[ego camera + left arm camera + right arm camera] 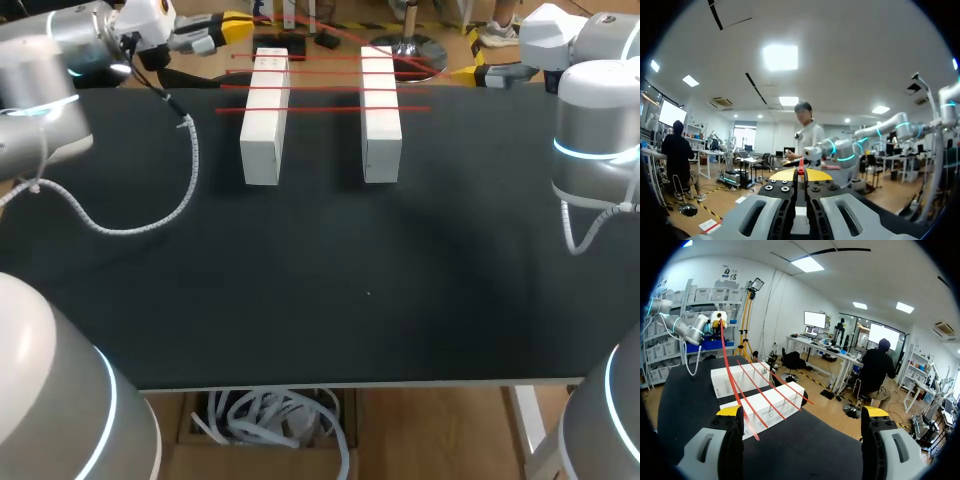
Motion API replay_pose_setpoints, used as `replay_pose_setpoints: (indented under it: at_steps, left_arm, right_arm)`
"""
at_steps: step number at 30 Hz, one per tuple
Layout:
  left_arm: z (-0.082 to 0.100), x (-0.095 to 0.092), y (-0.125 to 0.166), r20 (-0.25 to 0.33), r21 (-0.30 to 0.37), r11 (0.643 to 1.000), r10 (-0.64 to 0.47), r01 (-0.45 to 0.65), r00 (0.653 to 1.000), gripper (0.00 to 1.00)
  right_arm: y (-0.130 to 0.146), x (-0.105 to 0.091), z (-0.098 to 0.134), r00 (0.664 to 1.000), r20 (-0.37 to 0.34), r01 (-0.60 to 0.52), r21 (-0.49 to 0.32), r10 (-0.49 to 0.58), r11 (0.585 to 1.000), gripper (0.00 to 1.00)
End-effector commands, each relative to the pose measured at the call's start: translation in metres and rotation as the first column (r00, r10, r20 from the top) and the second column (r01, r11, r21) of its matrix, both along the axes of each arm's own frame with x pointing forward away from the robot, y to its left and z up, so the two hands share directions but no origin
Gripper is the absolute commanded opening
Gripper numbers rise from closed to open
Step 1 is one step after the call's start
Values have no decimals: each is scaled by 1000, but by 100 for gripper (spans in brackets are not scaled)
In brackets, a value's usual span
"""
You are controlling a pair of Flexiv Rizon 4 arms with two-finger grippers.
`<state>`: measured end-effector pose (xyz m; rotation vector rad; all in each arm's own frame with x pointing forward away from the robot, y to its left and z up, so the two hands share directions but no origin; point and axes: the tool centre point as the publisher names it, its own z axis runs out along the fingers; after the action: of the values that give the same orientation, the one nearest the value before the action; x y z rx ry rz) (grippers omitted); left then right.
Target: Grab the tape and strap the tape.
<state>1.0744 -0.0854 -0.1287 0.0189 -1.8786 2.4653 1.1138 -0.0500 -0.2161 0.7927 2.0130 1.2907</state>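
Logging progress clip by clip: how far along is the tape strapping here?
Done: several strands of red tape already span the two white blocks. In hand: the left pincer is shut on the tape's end, with a loose strand running toward the open right pincer. Left: the right pincer has not yet gripped that strand.

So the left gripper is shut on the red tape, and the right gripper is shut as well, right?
Not quite. The right gripper is open: the right wrist view shows its yellow-tipped fingers standing wide apart. The left gripper is shut on the red tape, as you say.
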Motion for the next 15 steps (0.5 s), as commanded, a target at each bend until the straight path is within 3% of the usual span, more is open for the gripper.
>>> replay_pose_setpoints:
  at_steps: [1,3,15]
  left_arm:
    - [-1,4,-5,-6,-34,999,2,-2,1000,0]
    - [0,6,-7,-16,-59,998,6,-7,1000,0]
    - [6,10,-12,-13,-54,998,16,-17,1000,0]
  right_arm:
    - [0,0,0,1000,0,0,0,0,1000,100]
    - [0,0,0,1000,0,0,0,0,1000,100]
    - [0,0,0,1000,0,0,0,0,1000,100]
